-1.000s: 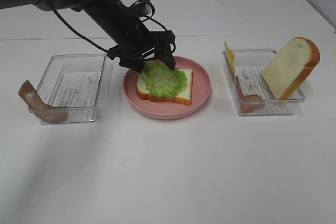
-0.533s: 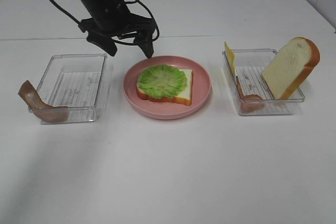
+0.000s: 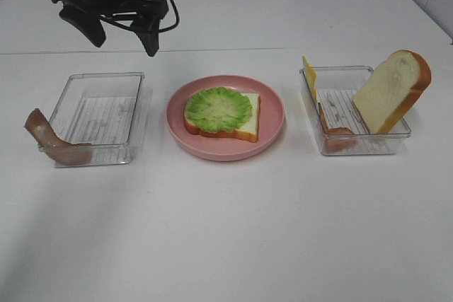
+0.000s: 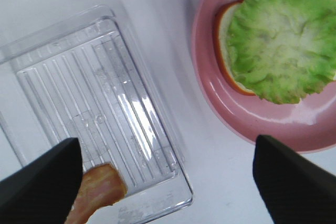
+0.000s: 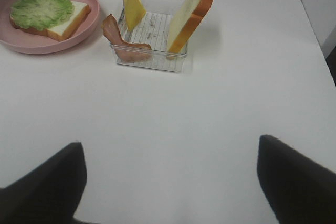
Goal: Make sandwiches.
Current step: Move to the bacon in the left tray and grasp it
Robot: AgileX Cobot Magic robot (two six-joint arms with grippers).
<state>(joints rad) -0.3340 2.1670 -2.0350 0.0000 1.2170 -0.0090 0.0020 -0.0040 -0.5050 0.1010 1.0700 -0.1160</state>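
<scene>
Left of the pink plate (image 3: pixel 274 114), the bacon strip (image 3: pixel 48 139) looks light and floppy; pinch its raised end; left gripper (image 3: pixel 124 40) and right gripper (image 5: pixel 168 182) gape, empty.

no readable text, no labels, no numbers
</scene>
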